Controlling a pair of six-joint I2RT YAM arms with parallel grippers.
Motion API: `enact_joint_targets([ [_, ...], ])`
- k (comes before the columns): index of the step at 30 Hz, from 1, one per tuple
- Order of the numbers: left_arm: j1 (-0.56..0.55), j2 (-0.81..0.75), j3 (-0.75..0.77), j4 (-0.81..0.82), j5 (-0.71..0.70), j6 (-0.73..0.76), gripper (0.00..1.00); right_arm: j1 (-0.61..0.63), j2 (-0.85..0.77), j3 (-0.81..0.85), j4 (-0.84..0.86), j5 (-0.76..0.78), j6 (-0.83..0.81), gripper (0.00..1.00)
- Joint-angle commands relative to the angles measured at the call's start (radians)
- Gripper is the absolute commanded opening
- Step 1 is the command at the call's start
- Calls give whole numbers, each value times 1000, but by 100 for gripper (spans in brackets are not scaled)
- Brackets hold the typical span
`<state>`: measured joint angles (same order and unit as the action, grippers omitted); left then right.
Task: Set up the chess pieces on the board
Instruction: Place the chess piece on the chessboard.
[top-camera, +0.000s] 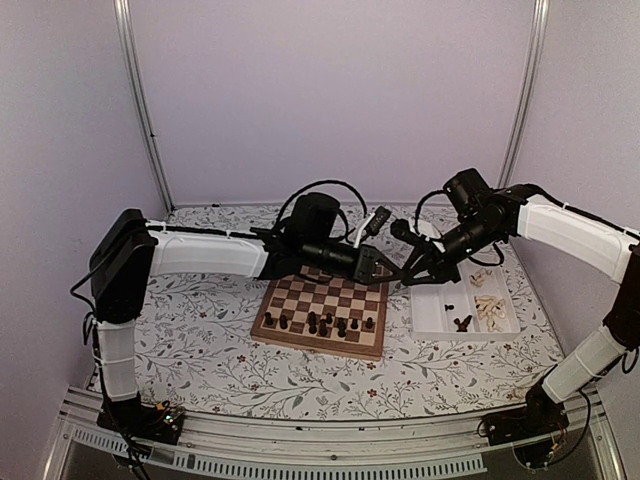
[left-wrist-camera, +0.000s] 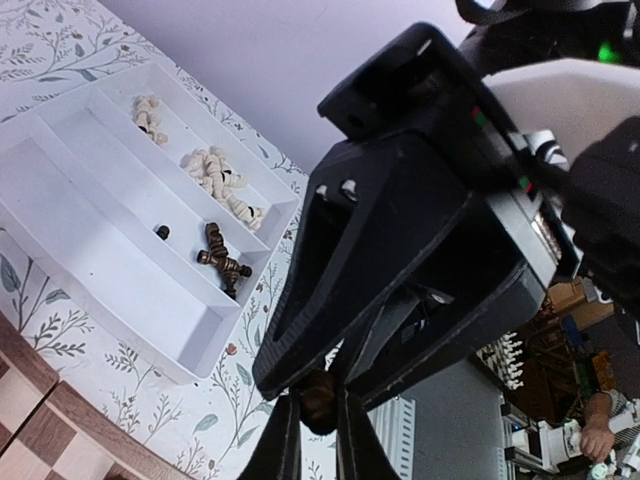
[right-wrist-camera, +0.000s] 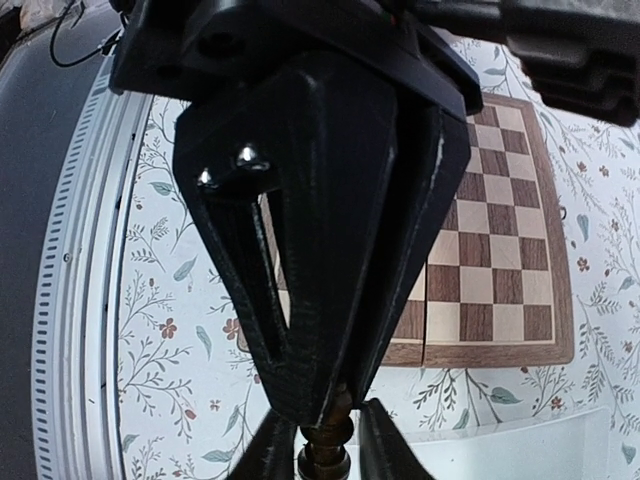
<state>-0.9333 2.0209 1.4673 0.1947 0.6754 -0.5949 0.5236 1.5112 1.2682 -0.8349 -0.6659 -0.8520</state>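
Left fingers (left-wrist-camera: 284, 448) around dark chess piece (left-wrist-camera: 318, 400), right fingers (right-wrist-camera: 266, 456) beside.

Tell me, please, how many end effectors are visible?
2: the left end effector and the right end effector meet tip to tip beside the board's far right corner, a dark piece between them.

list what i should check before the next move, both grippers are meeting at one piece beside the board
1. Left gripper shut on the dark piece: ok.
2. Right gripper let go of that piece: cannot tell; its fingers flank it closely.
3. Piece upright in the grip: cannot tell, mostly hidden.
4. Bare squares free on the board: ok, many show.
5. Path from the meeting point to the board: ok; nothing stands between in the top view.
6. More stock in the tray: ok, cream pieces and dark ones lie there.
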Motion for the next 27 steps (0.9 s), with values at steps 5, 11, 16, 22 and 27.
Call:
enact_joint_targets([
  [5, -6, -91, 39, -313, -122, 205, 5, -115, -92, 18, 38, -229, 25, 56],
  [11, -32, -206, -39, -576, -307, 340, 6, -273, -168, -11, 94, -318, 56, 64],
  [16, -66, -247, -99, -692, -432, 388, 7, -307, -170, -123, 231, -303, 117, 64],
  [22, -101, -222, -112, -733, -494, 383, 8, -314, -117, -167, 262, -309, 121, 64],
  [27, -116, -191, -107, -738, -538, 382, 9, -313, -120, -202, 266, -327, 107, 64],
])
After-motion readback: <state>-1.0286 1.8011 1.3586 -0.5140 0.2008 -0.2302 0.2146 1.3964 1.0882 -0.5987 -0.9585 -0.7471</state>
